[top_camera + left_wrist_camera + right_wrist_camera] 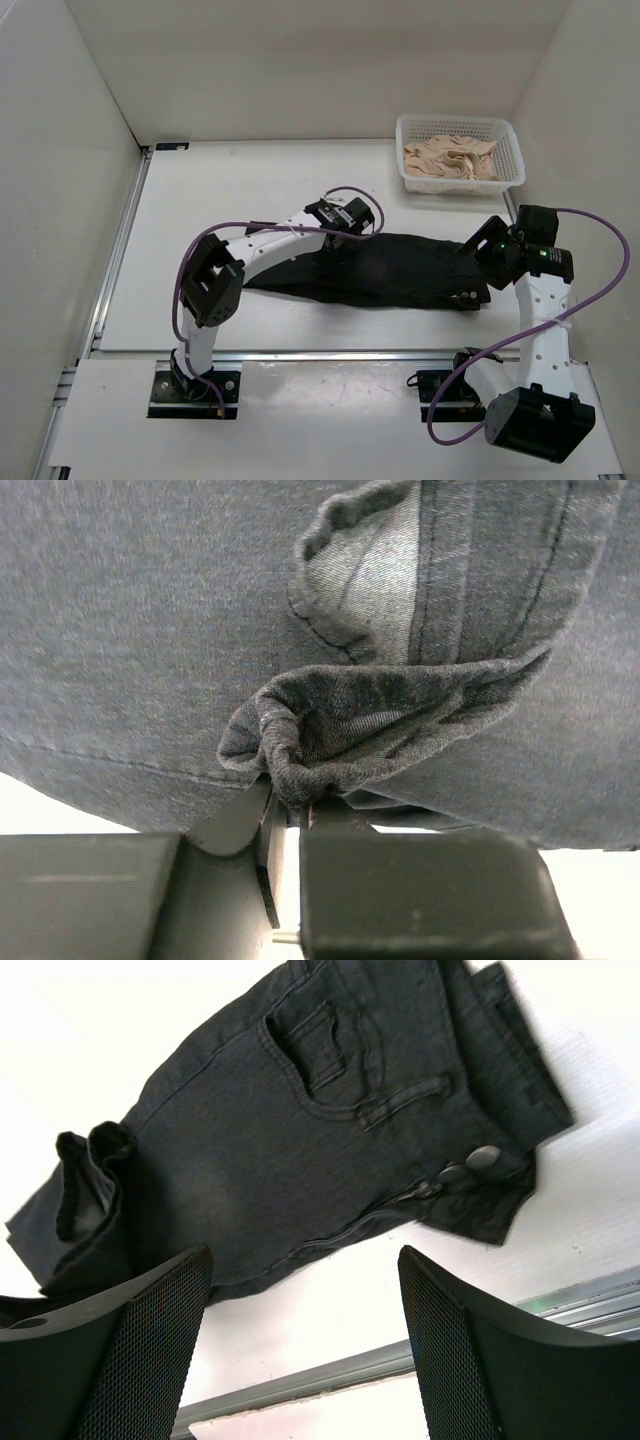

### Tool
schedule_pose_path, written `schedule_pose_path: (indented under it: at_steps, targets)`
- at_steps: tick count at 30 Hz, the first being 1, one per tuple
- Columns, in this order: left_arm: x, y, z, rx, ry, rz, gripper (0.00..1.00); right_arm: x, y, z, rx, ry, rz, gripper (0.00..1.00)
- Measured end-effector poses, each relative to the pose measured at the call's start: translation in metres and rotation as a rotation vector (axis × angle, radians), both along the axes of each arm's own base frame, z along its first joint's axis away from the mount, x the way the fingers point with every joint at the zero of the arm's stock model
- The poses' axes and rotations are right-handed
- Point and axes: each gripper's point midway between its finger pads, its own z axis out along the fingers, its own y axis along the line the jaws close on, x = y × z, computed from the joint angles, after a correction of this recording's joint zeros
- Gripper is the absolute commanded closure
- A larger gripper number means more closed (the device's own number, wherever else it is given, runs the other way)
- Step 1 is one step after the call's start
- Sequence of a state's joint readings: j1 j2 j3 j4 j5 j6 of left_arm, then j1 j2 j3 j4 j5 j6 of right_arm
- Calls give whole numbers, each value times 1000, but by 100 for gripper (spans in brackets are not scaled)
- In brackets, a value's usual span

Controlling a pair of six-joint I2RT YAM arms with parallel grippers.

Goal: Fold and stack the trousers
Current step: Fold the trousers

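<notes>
Black trousers (400, 272) are laid on the worktop (250, 180) just in front of the basket (460, 186). A bunched hem is pinched tight in the left claw (290, 815), likely for folding over. The right claw (303, 1260) is spread wide over the waistband.

Black trousers (380, 272) on a white desk (250, 190).
A faded charcoal wash and a paler grey inner cloth are shown on the trousers; at two o'clock, a white lattice basket (462, 187) is filled with beige fabric (450, 160); purple cables (180, 285) are seen.
</notes>
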State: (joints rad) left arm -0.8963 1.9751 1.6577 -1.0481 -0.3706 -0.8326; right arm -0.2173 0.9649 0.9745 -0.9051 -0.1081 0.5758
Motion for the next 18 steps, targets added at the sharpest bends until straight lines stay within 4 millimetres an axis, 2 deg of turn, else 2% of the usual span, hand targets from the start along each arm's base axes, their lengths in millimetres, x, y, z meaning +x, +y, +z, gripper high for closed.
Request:
schedule_pose_path:
  at_steps: [3,9,10,12,13,14,15,17,18]
  targets:
    - [-7,-7,1,-10,0,-13,89,-1,0,-1,0,5,0,20]
    - [-8,-6,3,-14,-2,-6,87,-1,0,-1,0,6,0,20]
    - [-9,-6,4,-14,-2,-13,81,-1,0,-1,1,6,0,20]
    - [-15,-5,5,-4,11,-54,49,-1,0,-1,0,7,0,20]
    - [-20,-7,6,-4,20,-82,28,-1,0,-1,0,7,-1,20]
    - [-27,-9,7,-4,31,-115,15,-2,0,-1,-1,7,-1,20]
    - [-34,-11,8,-3,43,-143,8,-2,0,-1,-2,7,-1,20]
    - [-49,-15,12,-4,63,-193,6,-2,0,-1,-2,7,-2,20]
    - [-55,-16,16,-2,66,-217,9,-2,0,-1,-2,7,-2,20]
